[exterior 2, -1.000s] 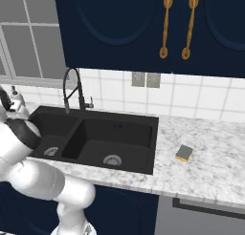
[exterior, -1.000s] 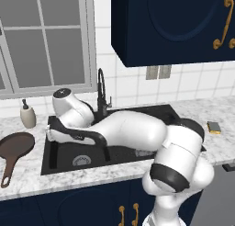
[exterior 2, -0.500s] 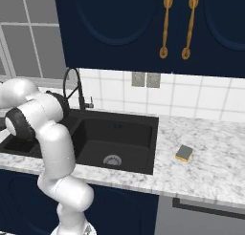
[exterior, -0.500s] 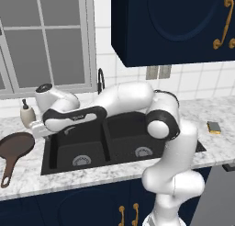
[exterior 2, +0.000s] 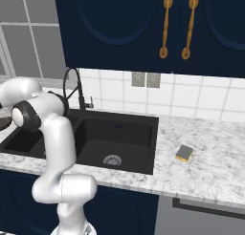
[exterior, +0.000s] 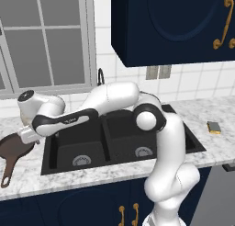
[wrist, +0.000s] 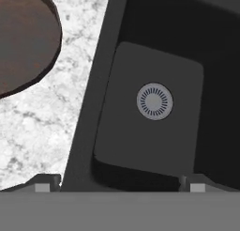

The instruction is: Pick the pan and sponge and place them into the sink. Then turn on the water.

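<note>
Arm has swung left across the black double-basin sink [exterior: 114, 142]; I now have the gripper [wrist: 117, 180] wide open, straddling the sink's left rim beside the round dark brown frying pan [exterior: 16, 149] on the marble counter [exterior: 27, 174]. Pickup comes next. Right base view adds the yellow, grey-topped sponge [exterior 2: 184, 153], well right of the sink.

Matt black sink [wrist: 93, 131] with ribbed silver metal drain [wrist: 154, 101]; speckled grey-white marble surface [wrist: 42, 127]; dull dark brown pan [wrist: 23, 37].
</note>
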### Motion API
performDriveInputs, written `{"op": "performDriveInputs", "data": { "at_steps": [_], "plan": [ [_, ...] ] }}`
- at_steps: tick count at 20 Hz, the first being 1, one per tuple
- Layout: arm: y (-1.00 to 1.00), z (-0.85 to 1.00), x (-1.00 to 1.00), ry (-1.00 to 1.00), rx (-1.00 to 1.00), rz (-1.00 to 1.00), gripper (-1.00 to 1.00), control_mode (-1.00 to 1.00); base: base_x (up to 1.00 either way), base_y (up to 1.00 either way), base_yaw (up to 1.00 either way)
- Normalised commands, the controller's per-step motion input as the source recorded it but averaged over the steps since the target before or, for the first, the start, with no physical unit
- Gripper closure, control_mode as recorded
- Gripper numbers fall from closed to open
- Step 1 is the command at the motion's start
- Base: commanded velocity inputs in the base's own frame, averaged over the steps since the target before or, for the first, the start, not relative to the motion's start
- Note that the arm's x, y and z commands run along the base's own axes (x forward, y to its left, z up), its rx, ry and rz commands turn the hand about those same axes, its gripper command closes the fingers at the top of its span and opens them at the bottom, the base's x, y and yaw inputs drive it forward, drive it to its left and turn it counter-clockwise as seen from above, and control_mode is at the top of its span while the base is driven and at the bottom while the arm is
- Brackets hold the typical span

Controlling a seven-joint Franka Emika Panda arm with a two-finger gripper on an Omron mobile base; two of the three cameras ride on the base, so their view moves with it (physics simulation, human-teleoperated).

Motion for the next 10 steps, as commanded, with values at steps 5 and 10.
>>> {"op": "performDriveInputs", "data": {
  "at_steps": [5, 10],
  "plan": [
    [0.11, -0.14, 0.00, -0.09, 0.06, 0.00, -1.00, -1.00, 0.00, 0.00, 0.00],
    [0.12, -0.11, 0.00, 0.00, 0.11, -0.02, -1.00, -1.00, 0.00, 0.00, 0.00]
  ]
}}
